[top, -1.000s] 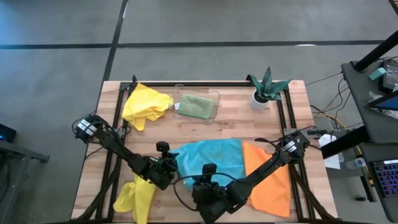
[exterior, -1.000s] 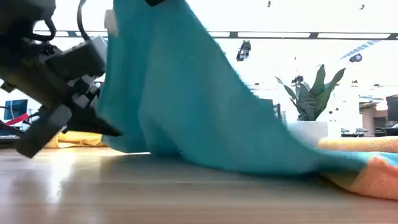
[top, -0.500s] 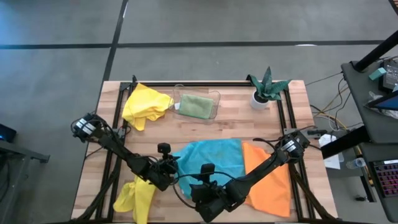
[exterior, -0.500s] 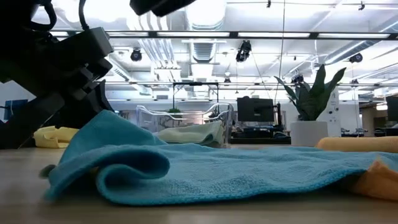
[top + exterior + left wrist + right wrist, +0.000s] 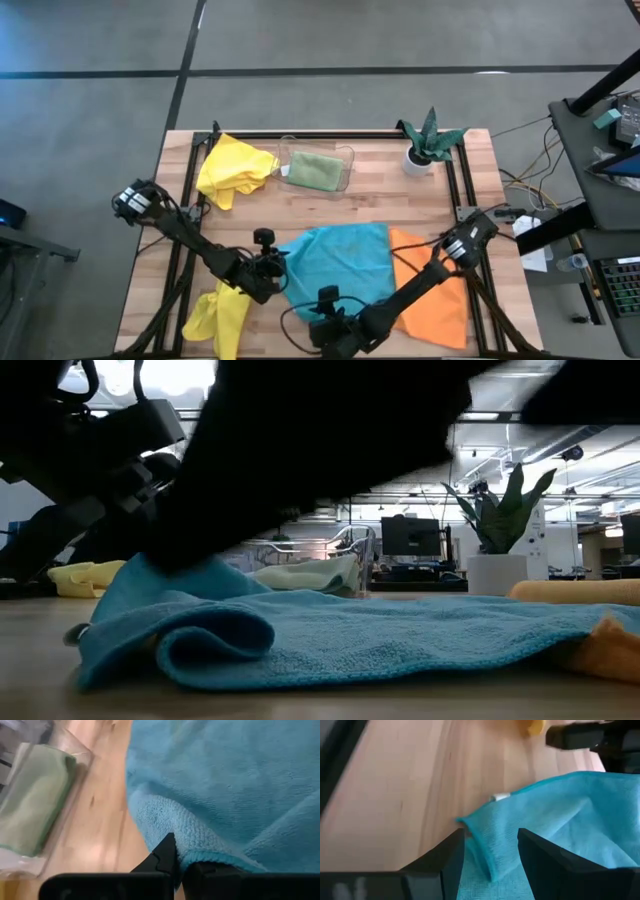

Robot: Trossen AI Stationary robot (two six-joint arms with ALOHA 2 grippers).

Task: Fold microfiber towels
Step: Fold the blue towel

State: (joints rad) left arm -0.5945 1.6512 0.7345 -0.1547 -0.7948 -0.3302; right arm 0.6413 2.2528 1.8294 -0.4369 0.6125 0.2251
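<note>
Your left claw point(image 5: 179, 865) pinches the turquoise towel's point(image 5: 335, 262) near-left edge. Your right claw point(image 5: 490, 857) stands open just over that towel's near corner, gripping nothing.

Eyes on the counter point(image 5: 330, 205), a pale wood-plank top, and everything gets placed off it. Along its far edge sits a clear plastic tray point(image 5: 344, 168), roughly midway across. Over at the far right corner stands a small green plant point(image 5: 431, 130) in a white pot point(image 5: 416, 162), upright, well apart from the tray. Black frame rails point(image 5: 330, 134) run along the far edge and down both sides of the counter. Beyond it, grey floor point(image 5: 330, 40) with dark seam lines. Off the right side, a dark desk point(image 5: 600, 150) with loose cables point(image 5: 530, 170) trailing beside it. From counter height, the plant point(image 5: 505, 500) and pot point(image 5: 497, 573) rise at right, and a dark monitor point(image 5: 410, 537) shows in the room behind.
</note>
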